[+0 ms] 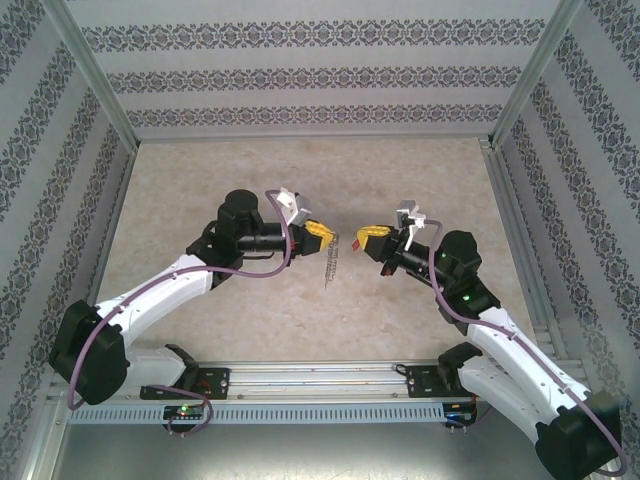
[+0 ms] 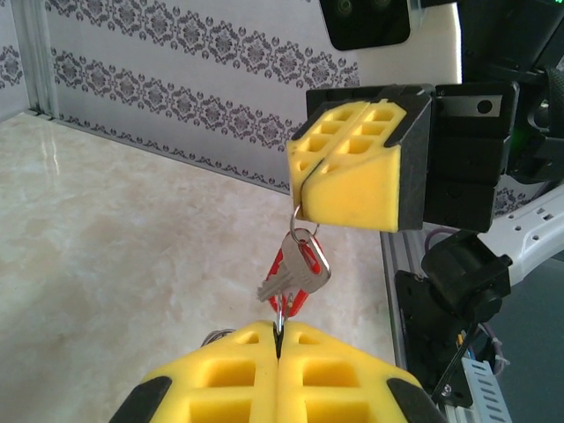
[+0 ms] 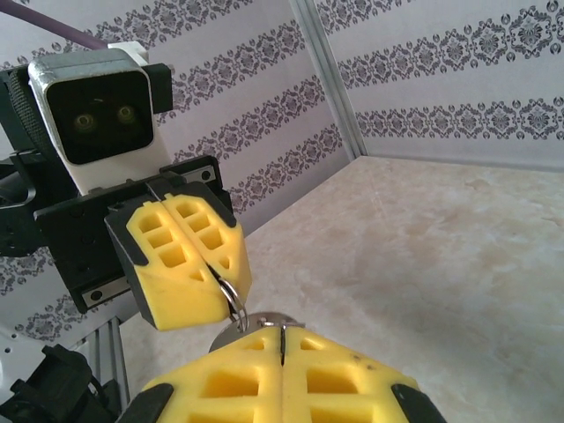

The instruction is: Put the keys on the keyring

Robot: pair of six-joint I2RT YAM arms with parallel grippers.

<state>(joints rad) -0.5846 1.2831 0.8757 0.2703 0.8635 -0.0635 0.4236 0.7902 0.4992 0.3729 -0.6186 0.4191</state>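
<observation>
Left pincer shut on the keyring [image 2: 294,217], right on the keys' small ring
Ease the key [image 2: 300,273] below the right gripper [image 2: 304,181] onward; hold the left gripper [image 2: 278,339] steady.

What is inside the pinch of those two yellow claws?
A thin keyring and a red-headed key; the parts clamped inside the right gripper and left gripper are covered.

Top view overhead, wrist views close, opposed (sharing keys [image 2: 298,269])

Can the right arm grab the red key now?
It already holds it, by its ring. The red key sits close to the right gripper, nothing between, and that gripper is shut on the wire loop beside it.
</observation>
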